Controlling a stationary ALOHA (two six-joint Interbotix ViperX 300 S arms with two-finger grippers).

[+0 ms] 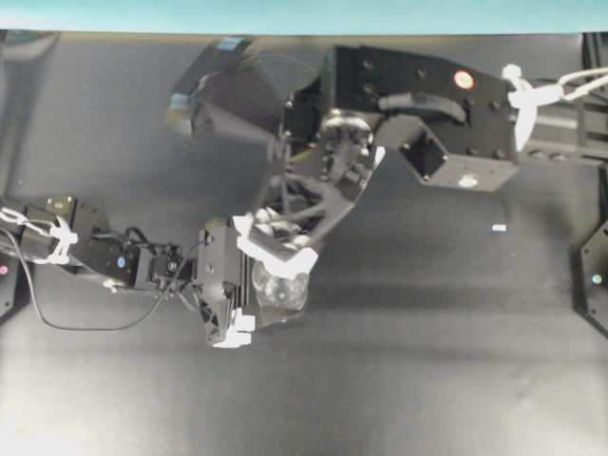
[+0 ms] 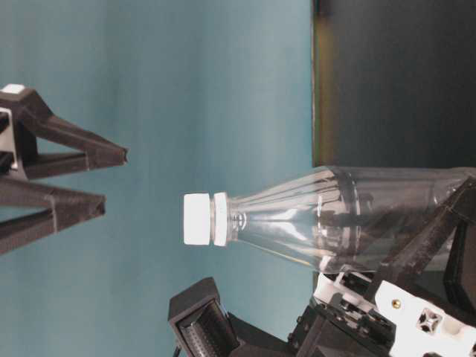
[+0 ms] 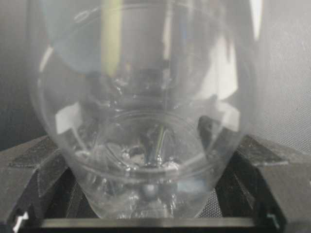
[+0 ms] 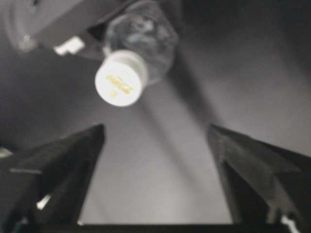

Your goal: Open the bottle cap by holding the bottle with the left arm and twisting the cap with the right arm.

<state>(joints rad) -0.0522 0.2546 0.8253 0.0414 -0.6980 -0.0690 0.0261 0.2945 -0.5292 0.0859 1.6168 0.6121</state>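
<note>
The clear bottle (image 2: 335,216) stands upright on the table, held by my left gripper (image 1: 249,285), which is shut on its lower body. In the left wrist view the bottle (image 3: 146,97) fills the space between the black fingers (image 3: 39,165). The white bottle cap (image 2: 197,219) is on the neck. My right gripper (image 2: 113,178) is open and its fingertips stop short of the cap, not touching it. In the right wrist view the cap (image 4: 120,78) lies beyond and left of the gap between the open fingers (image 4: 73,160). In the overhead view the right gripper (image 1: 278,245) hides the cap.
The dark table (image 1: 427,361) lies below both arms. A small white scrap (image 1: 499,228) lies at the right. Another arm's base (image 1: 594,275) stands at the right edge. The teal back wall (image 2: 186,74) is behind.
</note>
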